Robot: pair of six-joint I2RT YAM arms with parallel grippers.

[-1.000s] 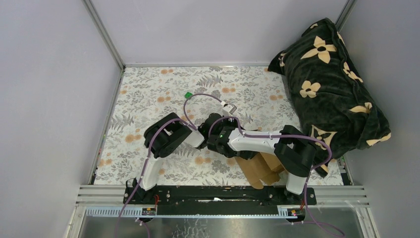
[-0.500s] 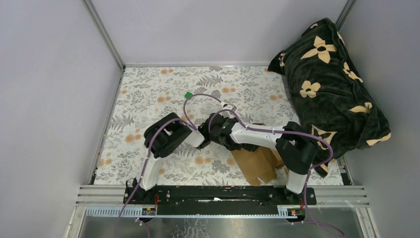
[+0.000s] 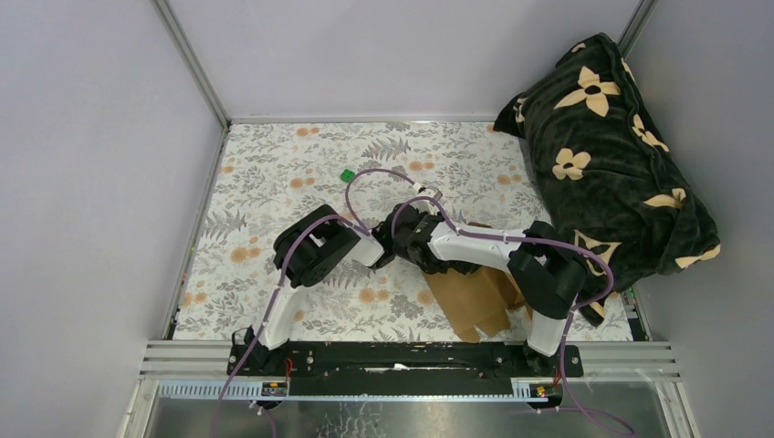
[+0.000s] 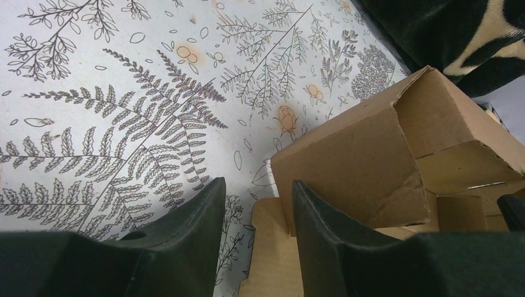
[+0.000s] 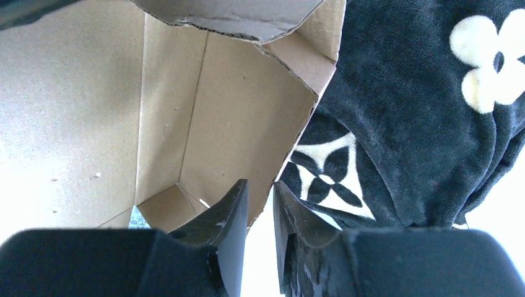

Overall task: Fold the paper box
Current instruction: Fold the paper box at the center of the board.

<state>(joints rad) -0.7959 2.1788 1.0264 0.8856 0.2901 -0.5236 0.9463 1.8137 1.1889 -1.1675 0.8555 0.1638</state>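
Note:
The paper box (image 3: 475,301) is brown cardboard, partly raised, lying near the front right of the table. In the left wrist view its open end (image 4: 353,161) stands just past my left gripper (image 4: 257,181), which is open. A flat flap lies below the gap and nothing is held. In the right wrist view my right gripper (image 5: 260,182) is at the box's side wall (image 5: 186,111), one finger inside and one outside. Its jaws stand a narrow gap apart with light showing between them.
A dark blanket with cream flowers (image 3: 611,146) is heaped at the right, close behind the box, and fills the right wrist view's right side (image 5: 421,111). A tiny green cube (image 3: 347,174) sits on the floral cloth (image 3: 274,182) toward the back. Grey walls enclose the table.
My right forearm has swung away from the front edge toward the table's middle, uncovering more of the box. The left arm has shifted slightly right.

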